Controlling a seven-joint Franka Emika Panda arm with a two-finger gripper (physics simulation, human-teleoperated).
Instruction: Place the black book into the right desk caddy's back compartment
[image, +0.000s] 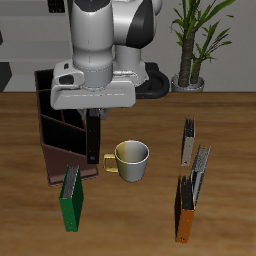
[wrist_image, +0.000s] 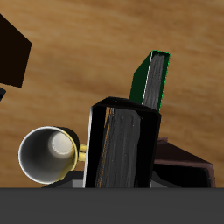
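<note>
My gripper (image: 95, 114) is shut on the black book (image: 95, 140), which hangs upright below it. The book is at the mug-side wall of the right desk caddy (image: 55, 130), a long dark maroon box with inner partitions. I cannot tell whether the book's lower end is inside the caddy or just beside it. The caddy's far end section (image: 50, 92) is partly hidden by my arm. In the wrist view the black book (wrist_image: 122, 149) fills the middle, with a piece of the caddy (wrist_image: 185, 163) beside it.
A cream mug (image: 131, 160) (wrist_image: 48, 156) stands close beside the held book. A green book (image: 70, 197) (wrist_image: 150, 80) stands by the caddy's front end. An orange book (image: 183, 212) and grey upright pieces (image: 190, 145) are across the table. A plant (image: 195, 40) stands at the back.
</note>
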